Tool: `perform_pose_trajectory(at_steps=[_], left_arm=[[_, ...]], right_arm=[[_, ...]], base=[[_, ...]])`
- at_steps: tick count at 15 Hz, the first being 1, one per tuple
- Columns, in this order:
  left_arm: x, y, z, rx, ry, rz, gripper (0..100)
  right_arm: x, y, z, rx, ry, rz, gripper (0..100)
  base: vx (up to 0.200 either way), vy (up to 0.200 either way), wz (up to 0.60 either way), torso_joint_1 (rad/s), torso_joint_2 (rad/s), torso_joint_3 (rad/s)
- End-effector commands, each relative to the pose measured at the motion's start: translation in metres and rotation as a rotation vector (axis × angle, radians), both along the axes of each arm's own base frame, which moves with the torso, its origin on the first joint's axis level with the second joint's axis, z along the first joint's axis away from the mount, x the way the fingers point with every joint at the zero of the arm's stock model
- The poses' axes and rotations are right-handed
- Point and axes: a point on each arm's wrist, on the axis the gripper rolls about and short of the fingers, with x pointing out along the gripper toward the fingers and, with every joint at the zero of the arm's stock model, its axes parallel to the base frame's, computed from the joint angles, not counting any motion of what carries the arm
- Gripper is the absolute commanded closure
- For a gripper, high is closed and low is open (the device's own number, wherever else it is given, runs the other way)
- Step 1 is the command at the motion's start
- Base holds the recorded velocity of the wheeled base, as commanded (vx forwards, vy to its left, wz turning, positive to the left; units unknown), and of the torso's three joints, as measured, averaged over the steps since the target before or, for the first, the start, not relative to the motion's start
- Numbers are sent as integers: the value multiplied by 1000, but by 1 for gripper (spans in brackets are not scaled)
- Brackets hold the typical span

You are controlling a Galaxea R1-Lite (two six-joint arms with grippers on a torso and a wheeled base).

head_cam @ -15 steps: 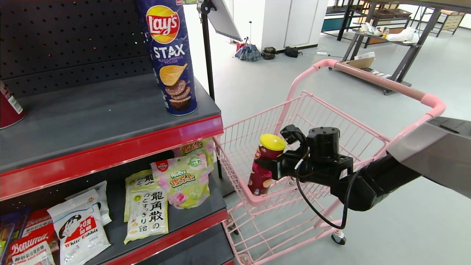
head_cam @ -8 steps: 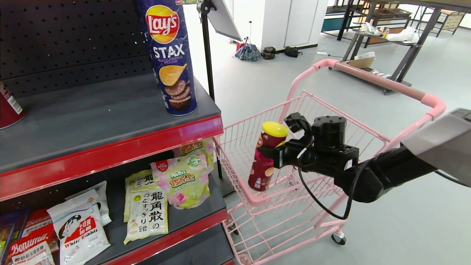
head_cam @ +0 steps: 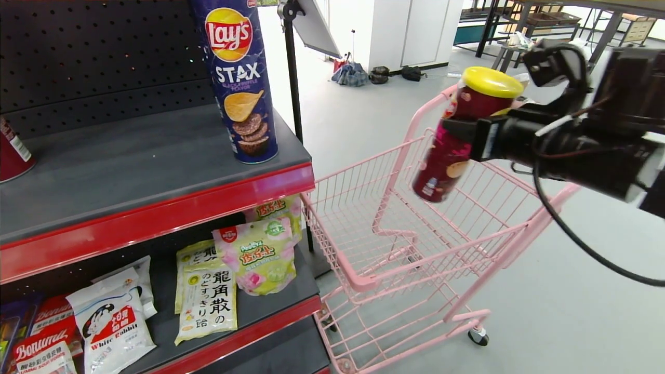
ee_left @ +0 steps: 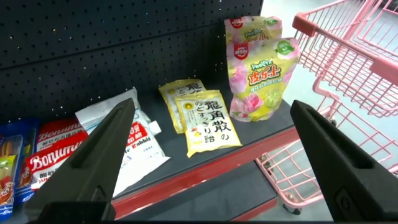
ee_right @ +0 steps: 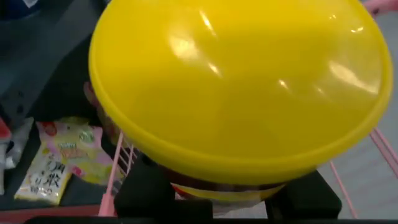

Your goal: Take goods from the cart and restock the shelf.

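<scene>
The right gripper (head_cam: 488, 91) is in the upper right of the head view. Its fingers are clamped on a dark red can (head_cam: 447, 156), one on each side of the upper part, just under the yellow lid (head_cam: 492, 81). The can is held in the air and is tilted, with its bottom toward the lower left of the frame. In the picture it lies over the far rim of the pink cart (head_cam: 358, 283), well apart from the shelf. In the right wrist view the yellow lid (ee_right: 239, 81) is very near, and a little of the red can (ee_right: 217, 190) shows under it.

The upper shelf board (head_cam: 130, 166) is in the left half of the head view. A tall blue chips can (head_cam: 241, 83) stands upright on it, near its right end. A red thing (head_cam: 13, 153) stands at the left edge (I cannot tell what it is).

On the lower shelf lie a green and pink bag (head_cam: 260, 254), a yellow and white bag (head_cam: 205, 298) and a white bag (head_cam: 111, 324).

In the left wrist view the left gripper (ee_left: 211, 106) is in front of this lower shelf. Its fingers (ee_left: 93, 168) are wide apart and hold nothing.
</scene>
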Motion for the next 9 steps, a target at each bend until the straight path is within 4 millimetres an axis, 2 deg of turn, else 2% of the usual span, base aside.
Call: perform_pose_trajectory(at_steps=[1, 3, 5, 6, 9], left_arm=[[0, 0, 0, -1, 1, 0, 0], [0, 0, 0, -1, 1, 0, 0], [0, 0, 0, -1, 1, 0, 0], [0, 0, 0, -1, 1, 0, 0], [0, 0, 0, -1, 1, 0, 0]], right_arm=[[-118, -57, 2, -61, 45, -117, 100], [-175, -88, -14, -88, 102, -186, 100], [-210, -106, -28, -97, 151, -272, 100], [-221, -110, -33, -98, 158, -305, 100], [-233, -113, -43, -118, 146, -325, 100]], base=[[0, 0, 0, 0, 0, 0], [0, 0, 0, 0, 0, 0], [0, 0, 0, 0, 0, 0], [0, 0, 0, 0, 0, 0], [0, 0, 0, 0, 0, 0]])
